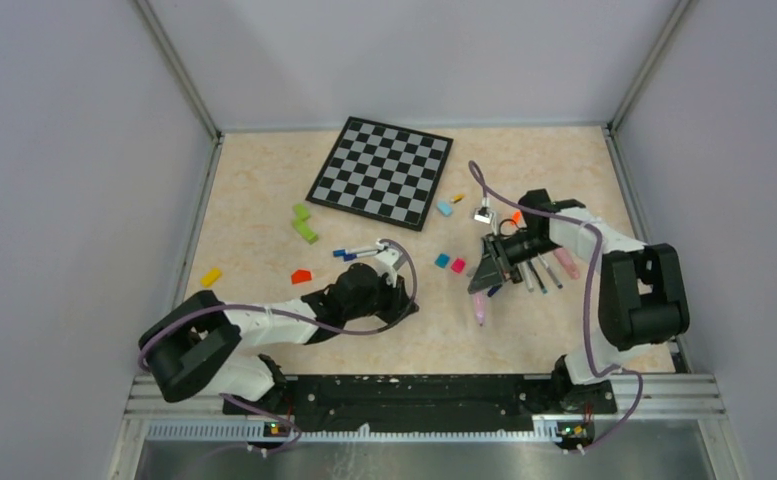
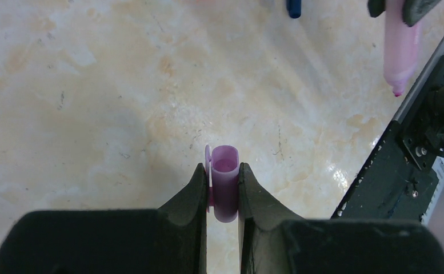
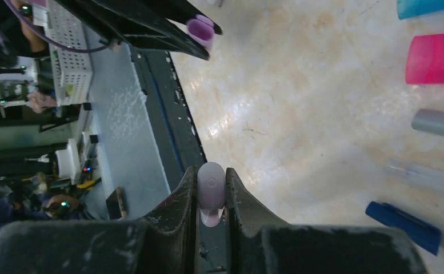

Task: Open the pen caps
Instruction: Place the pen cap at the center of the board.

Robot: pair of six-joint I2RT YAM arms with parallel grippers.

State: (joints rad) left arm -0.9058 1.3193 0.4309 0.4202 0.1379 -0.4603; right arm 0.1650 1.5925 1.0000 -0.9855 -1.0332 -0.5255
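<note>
My left gripper (image 2: 224, 185) is shut on a small purple pen cap (image 2: 226, 171), held just above the table with its hollow mouth facing toward the camera. My right gripper (image 3: 211, 191) is shut on a pale pink pen (image 3: 211, 184), seen end-on here. From above, that pen (image 1: 479, 308) sticks out below the right gripper (image 1: 484, 285), and its uncapped tip (image 2: 398, 90) shows in the left wrist view. The left gripper (image 1: 409, 305) sits apart, to the pen's left. Loose blocks, cyan (image 1: 442, 261) and pink (image 1: 458, 265), lie between the arms.
A checkered board (image 1: 384, 170) lies at the back. Green (image 1: 304, 225), yellow (image 1: 210, 277) and orange (image 1: 301, 276) blocks lie on the left. Two blue-capped pens (image 1: 359, 252) rest by the left arm, several pens (image 1: 542, 272) under the right. The black rail (image 2: 391, 171) runs along the near edge.
</note>
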